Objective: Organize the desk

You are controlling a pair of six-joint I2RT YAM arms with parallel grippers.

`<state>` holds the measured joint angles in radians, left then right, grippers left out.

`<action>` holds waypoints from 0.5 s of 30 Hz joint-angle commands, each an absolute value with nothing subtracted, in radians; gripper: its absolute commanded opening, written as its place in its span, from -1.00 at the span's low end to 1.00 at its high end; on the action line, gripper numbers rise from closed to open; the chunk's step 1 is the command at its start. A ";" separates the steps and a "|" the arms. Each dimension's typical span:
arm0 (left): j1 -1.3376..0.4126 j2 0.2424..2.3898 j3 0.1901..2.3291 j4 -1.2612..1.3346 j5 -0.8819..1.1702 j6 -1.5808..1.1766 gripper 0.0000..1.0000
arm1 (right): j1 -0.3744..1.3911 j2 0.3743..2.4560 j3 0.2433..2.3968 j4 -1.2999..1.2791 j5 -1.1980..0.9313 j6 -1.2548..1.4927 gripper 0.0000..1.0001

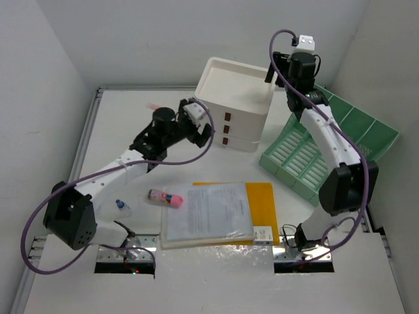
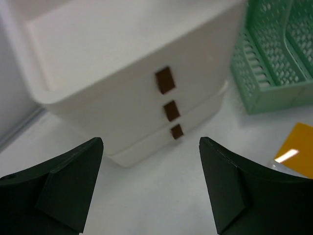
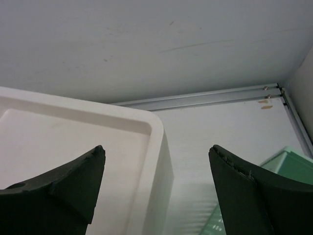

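Observation:
The desk (image 1: pixel 121 127) is a white tabletop with silver rails. My left gripper (image 1: pixel 200 128) is open and empty, high over the desk just left of the white three-drawer box (image 1: pixel 232 104). In the left wrist view my left gripper (image 2: pixel 151 188) faces the box's brown drawer handles (image 2: pixel 165 80) over bare desk (image 2: pixel 156 196). My right gripper (image 1: pixel 271 73) is open and empty, above the box's right back corner. In the right wrist view my right gripper (image 3: pixel 156 188) straddles the box's rim (image 3: pixel 152 147).
A green slotted file rack (image 1: pixel 327 144) stands right of the box. A paper stack (image 1: pixel 206 212) on a yellow folder (image 1: pixel 263 199) lies near front. A pink tube (image 1: pixel 165 197), a small bottle (image 1: pixel 122 207) and a small white box (image 1: pixel 263 234) lie nearby. The back rail (image 3: pixel 205 97) is close.

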<state>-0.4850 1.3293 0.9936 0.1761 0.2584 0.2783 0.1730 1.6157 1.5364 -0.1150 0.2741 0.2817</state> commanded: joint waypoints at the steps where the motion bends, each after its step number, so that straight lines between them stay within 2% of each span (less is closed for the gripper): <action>1: -0.561 1.373 1.038 0.129 0.151 0.305 0.56 | 0.179 1.703 1.632 -0.169 0.325 0.334 0.67; 9: -0.672 1.652 1.222 0.144 0.022 0.241 0.54 | 0.187 1.830 1.657 -0.166 0.314 0.351 0.50; 13: -0.687 1.752 1.325 0.132 -0.084 0.196 0.54 | 0.190 1.827 1.605 -0.134 0.319 0.350 0.34; 15: -0.696 1.775 1.356 0.117 -0.081 0.193 0.54 | 0.189 1.825 1.580 -0.109 0.324 0.351 0.18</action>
<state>-0.6815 1.7695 1.2835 0.1066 -0.0113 0.2306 0.1814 1.8473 1.6093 -0.1436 0.3080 0.3443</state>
